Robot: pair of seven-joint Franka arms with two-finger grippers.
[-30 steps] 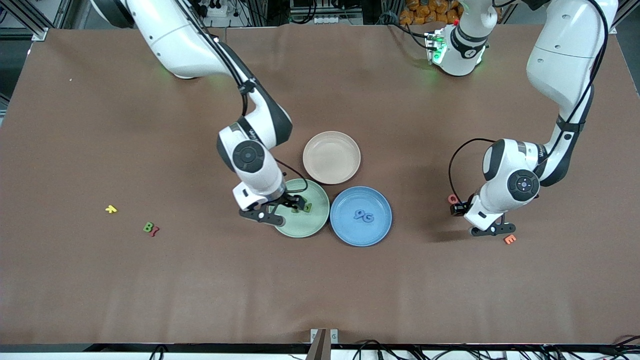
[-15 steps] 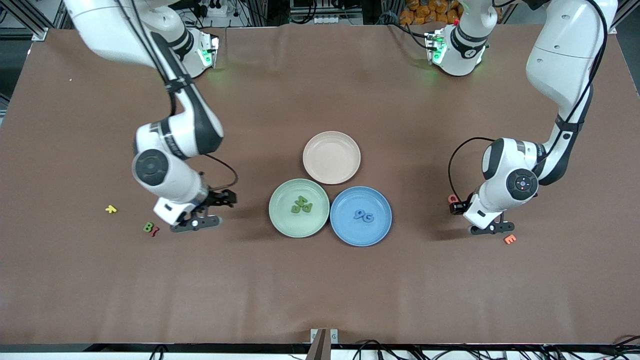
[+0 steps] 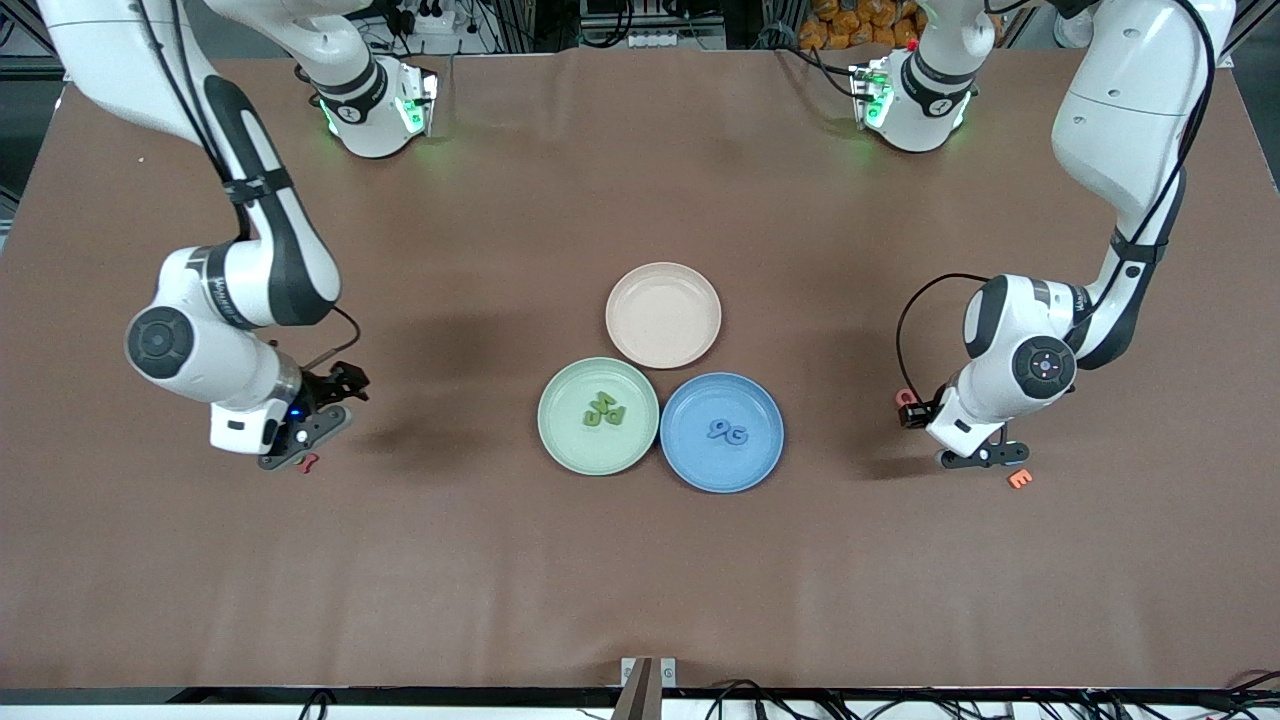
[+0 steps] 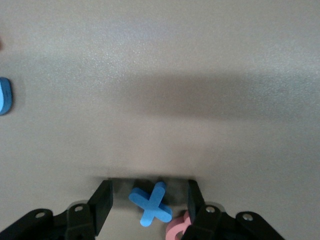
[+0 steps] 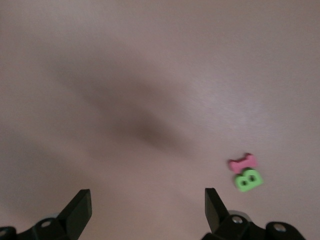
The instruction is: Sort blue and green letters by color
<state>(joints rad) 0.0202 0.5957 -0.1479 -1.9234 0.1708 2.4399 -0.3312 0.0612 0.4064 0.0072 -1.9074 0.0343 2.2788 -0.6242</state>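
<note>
My left gripper point(image 4: 149, 190) is low over the table at the left arm's end, open, with a blue X point(image 4: 150, 202) lying between its fingers and a gap on each side. The same gripper point(image 3: 982, 457) hides the X in the front view. Another blue letter point(image 4: 4, 95) lies farther off. My right gripper point(image 5: 146, 196) hangs open and empty at the right arm's end of the table, with a green B point(image 5: 247, 180) beside it. Green letters point(image 3: 604, 410) lie in the green plate point(image 3: 570, 440). Two blue letters point(image 3: 728, 432) lie in the blue plate point(image 3: 700, 470).
A pink Q point(image 4: 177, 229) lies against one left finger, also seen as a pink Q point(image 3: 905, 398) in the front view. An orange E point(image 3: 1020, 478) lies close by. A dark red piece point(image 3: 309, 462) sits next to the B. An empty beige plate point(image 3: 663, 315) stands farther from the camera than both plates.
My right arm has swung away from the green plate toward its own end of the table and now hangs over the B. The left gripper has barely moved.
</note>
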